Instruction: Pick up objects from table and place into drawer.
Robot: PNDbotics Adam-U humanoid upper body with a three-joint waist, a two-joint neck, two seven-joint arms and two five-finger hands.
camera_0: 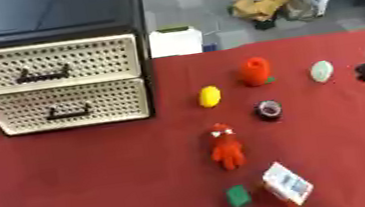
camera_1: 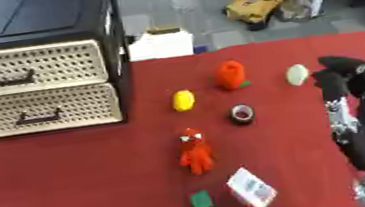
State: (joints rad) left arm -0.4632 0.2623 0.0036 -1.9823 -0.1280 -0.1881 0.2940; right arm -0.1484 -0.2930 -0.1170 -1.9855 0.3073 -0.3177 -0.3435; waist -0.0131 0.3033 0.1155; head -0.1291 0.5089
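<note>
The right hand (camera_1: 358, 102) hangs over the table's (camera_0: 100, 187) right side, fingers partly bent, holding nothing. Both drawers (camera_0: 63, 108) at far left are closed. Mid-table lie a lemon (camera_0: 210, 96), carrot (camera_0: 255, 71), pale egg (camera_0: 321, 71), tape roll (camera_0: 268, 110), red toy (camera_0: 226, 147), green block (camera_0: 238, 197) and a box (camera_0: 287, 185) with an unreadable label.

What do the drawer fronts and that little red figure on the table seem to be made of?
The drawer fronts look like cream moulded plastic: a regular grid of small holes, matte, with dark handles. The red figure looks soft, perhaps plush or rubber: rounded limbs, no shine, though the view leaves that open. The table covering looks like dull red cloth.
</note>
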